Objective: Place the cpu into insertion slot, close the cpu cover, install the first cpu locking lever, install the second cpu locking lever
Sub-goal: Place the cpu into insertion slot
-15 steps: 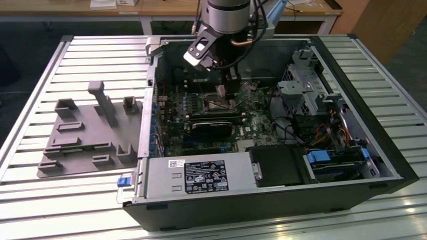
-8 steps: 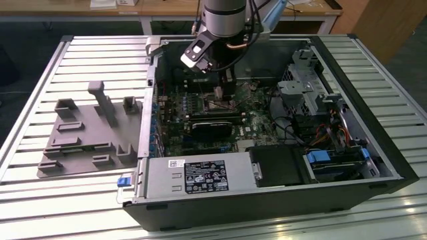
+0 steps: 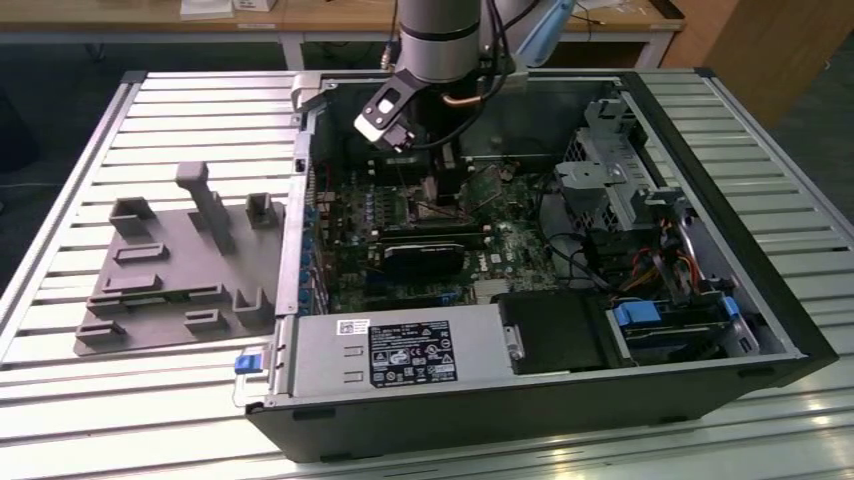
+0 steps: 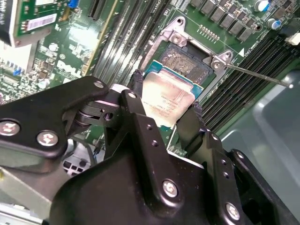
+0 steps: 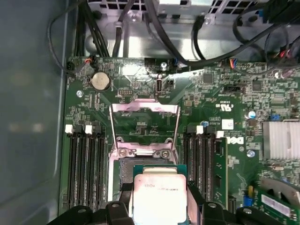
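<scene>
At twelve o'clock in the case [image 3: 534, 425], the gripper [image 4: 166, 96] is closed on the cpu [image 5: 159, 194] above the insertion slot [image 4: 185, 62]; any tilt risks bent pins.

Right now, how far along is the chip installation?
Nothing is finished yet. The gripper holds the chip at the open socket, not seated. The cover is flipped open and a lever sticks out free, so seating, closing and both levers remain.
</scene>
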`<state>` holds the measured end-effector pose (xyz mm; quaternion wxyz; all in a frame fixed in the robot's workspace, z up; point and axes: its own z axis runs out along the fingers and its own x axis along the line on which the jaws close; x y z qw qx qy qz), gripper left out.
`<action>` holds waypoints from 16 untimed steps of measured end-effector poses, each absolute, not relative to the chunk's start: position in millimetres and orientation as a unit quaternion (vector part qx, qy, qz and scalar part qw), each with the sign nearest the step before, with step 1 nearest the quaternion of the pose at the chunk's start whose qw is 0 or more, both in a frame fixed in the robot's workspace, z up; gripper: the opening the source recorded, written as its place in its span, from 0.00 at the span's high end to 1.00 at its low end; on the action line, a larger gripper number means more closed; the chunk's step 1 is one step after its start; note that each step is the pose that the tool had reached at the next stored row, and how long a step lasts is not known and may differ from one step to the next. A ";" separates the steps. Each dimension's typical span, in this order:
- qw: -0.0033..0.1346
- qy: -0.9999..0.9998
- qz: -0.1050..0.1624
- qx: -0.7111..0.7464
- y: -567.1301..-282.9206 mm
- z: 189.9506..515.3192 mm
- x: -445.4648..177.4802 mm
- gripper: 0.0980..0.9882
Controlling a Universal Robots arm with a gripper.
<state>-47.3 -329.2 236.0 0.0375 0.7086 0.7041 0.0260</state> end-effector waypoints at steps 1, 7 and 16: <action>0.038 0.704 0.026 0.709 -328.6 234.6 -47.4 0.51; 0.038 0.704 0.026 0.709 -326.2 225.0 -47.4 0.51; 0.038 0.704 0.026 0.709 -322.6 213.7 -47.7 0.51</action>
